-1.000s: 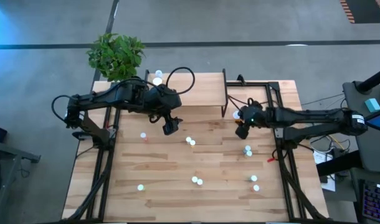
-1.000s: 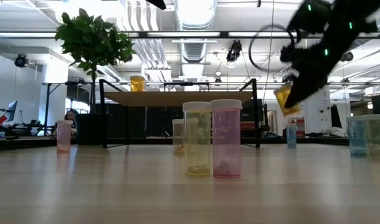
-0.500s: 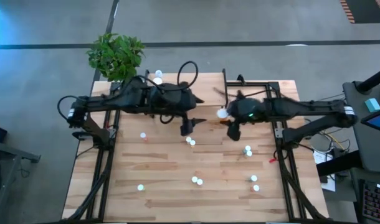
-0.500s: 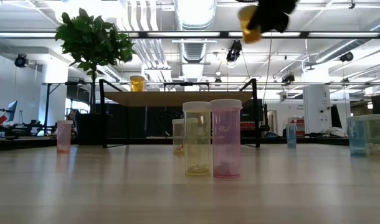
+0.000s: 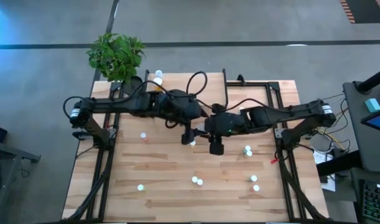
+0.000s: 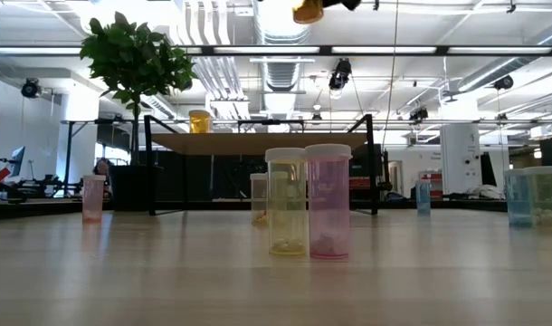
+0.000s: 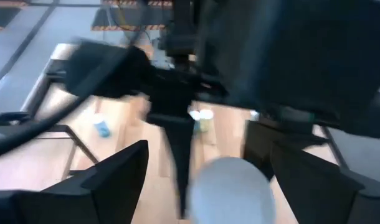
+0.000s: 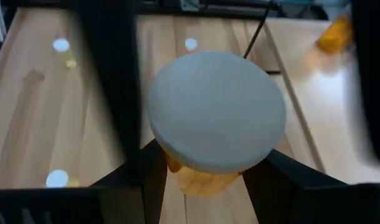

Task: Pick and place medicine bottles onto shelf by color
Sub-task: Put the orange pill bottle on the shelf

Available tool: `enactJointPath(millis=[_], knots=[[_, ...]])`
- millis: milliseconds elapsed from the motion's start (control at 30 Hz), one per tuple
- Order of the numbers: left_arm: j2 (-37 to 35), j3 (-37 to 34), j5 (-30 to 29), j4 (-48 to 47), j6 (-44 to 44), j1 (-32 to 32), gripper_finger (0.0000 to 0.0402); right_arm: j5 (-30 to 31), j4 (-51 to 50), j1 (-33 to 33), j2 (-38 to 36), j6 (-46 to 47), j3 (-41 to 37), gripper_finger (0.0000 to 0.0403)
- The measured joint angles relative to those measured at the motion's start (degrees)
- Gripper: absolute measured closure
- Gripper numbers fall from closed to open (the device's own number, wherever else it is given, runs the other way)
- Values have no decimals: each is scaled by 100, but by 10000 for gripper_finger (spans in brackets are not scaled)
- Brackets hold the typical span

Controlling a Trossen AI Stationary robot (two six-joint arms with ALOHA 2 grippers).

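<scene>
My right gripper (image 8: 209, 183) is shut on an orange medicine bottle (image 8: 205, 177) with a white cap, high over the table's middle (image 5: 206, 129). In the low view, the bottle (image 6: 308, 11) shows at the picture's top. My left gripper (image 7: 205, 149) stands open right beside it (image 5: 189, 133). A blurred white cap (image 7: 230, 186) shows between the left fingers with a gap on each side. The shelf (image 6: 258, 142) stands at the far side on black legs, with one orange bottle (image 6: 199, 120) on it. Other bottles (image 6: 308, 201) stand on the table. My right gripper pinches the orange body (image 8: 202, 180) just under the white cap (image 8: 216, 118) between its two fingers, one on each side. The bottle is lifted clear, high above the table, tilted with its cap turned back toward the wrist.
Small bottles stand scattered on the tabletop: a pink one at the left (image 5: 143, 135), a pair near the front middle (image 5: 196, 181), and others at the right (image 5: 247, 150) (image 5: 255, 181). A potted plant (image 5: 116, 55) stands at the far left corner. Cables loop over both arms.
My right gripper has risen with the orange bottle and carried it from the table's right side toward the middle, rolling as it went. My left gripper has moved toward the right and tipped, so the two now meet over the middle. Both gaps look unchanged.
</scene>
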Motion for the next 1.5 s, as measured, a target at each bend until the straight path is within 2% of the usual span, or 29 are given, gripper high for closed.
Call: enactJointPath(millis=[133, 267, 433, 567, 1100, 1233, 1500], knots=[[-30, -7, 2, -34, 2, -29, 84, 12, -70, -38, -128, -17, 2, 234], [-41, -7, -545, -32, 45, -45, 84, 34, -236, -102, -293, -13, -4, 234], [21, -9, -588, 27, 69, -45, 84, 36, -207, -114, -372, -35, -7, 234], [24, -9, -903, 161, 32, -54, 89, 47, -237, -130, -334, -44, -9, 234], [24, 15, -932, 169, 187, -73, 206, 137, -252, -340, -413, -260, -12, 234], [24, 15, -929, 169, 183, -45, 220, 152, -251, -354, -413, -311, -12, 219], [8, 30, -964, 177, 160, 12, 215, 197, -353, -356, -413, -160, -12, 170]])
